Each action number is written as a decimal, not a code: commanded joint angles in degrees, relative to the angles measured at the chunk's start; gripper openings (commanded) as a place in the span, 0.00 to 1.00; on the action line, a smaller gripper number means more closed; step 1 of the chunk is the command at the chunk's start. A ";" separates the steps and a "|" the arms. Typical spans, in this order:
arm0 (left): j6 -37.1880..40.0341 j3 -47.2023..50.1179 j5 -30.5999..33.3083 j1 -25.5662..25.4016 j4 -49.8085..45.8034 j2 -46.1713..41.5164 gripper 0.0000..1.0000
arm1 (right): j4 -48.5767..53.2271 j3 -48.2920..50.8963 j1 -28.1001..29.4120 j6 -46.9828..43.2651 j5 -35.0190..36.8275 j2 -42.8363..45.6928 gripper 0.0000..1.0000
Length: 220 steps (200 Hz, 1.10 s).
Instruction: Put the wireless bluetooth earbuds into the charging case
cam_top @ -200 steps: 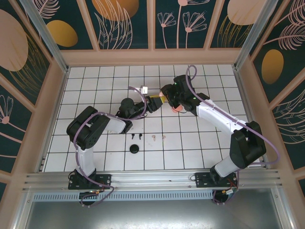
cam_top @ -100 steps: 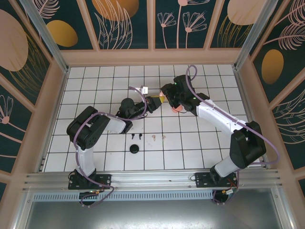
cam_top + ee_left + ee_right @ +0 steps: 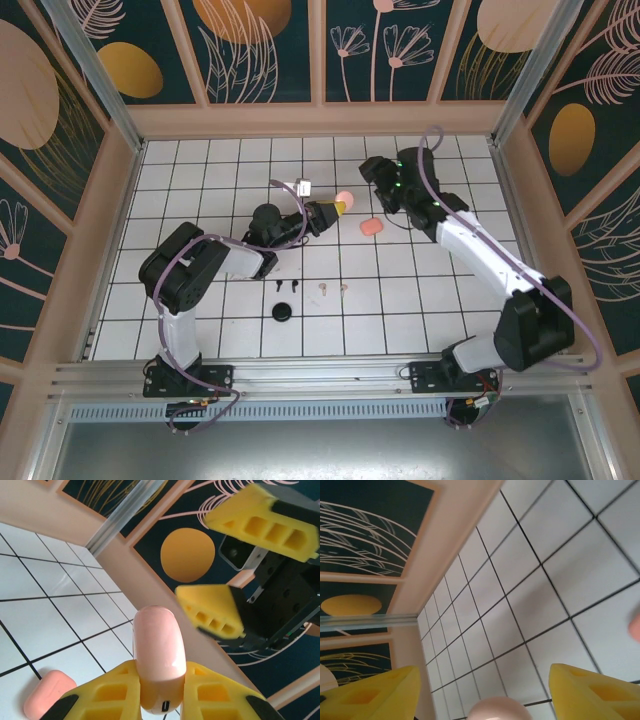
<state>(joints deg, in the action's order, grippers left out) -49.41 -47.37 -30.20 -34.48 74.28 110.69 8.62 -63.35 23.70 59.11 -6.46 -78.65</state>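
Bare tiles lie free at ten to twelve o'clock on the table point(image 3: 180, 170) and at three o'clock beyond the right arm point(image 3: 480, 255), which slants from five to one. The left arm point(image 3: 200, 265) bars seven to nine. Near centre sit a coral case point(image 3: 371, 228), then at six four earbuds point(image 3: 322, 290) and a black case point(image 3: 283, 313).

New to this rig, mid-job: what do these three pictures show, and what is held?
Two robot arms with yellow two-finger grippers stand at the near edge of a tiled table. The overhead picture looks down on both; the other two come from cameras on each wrist. The left gripper is shut on a pale pink charging case. The right gripper is open, holding nothing. On the tiles lie a coral case, a round black case, two black earbuds and two pale pink earbuds.
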 commanded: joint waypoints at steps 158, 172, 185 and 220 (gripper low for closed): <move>7.33 -7.01 -20.36 3.03 -16.89 -8.31 0.00 | -14.27 11.09 -2.66 -40.13 -30.90 4.06 0.66; 7.32 -7.12 -20.39 3.05 -16.98 -8.39 0.00 | -14.51 11.43 -2.51 -40.04 -30.21 3.58 0.65; 7.36 -7.03 -20.44 3.04 -16.98 -8.61 0.00 | -14.68 11.62 -2.45 -40.04 -29.69 3.18 0.65; 7.24 -6.94 -20.74 3.02 -16.98 -9.36 0.00 | -15.07 12.02 -3.13 -39.68 -27.73 2.22 0.63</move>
<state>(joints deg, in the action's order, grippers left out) -42.87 -52.95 -49.32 -31.48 56.71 103.96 -4.16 -50.96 20.88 20.64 -35.44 -75.31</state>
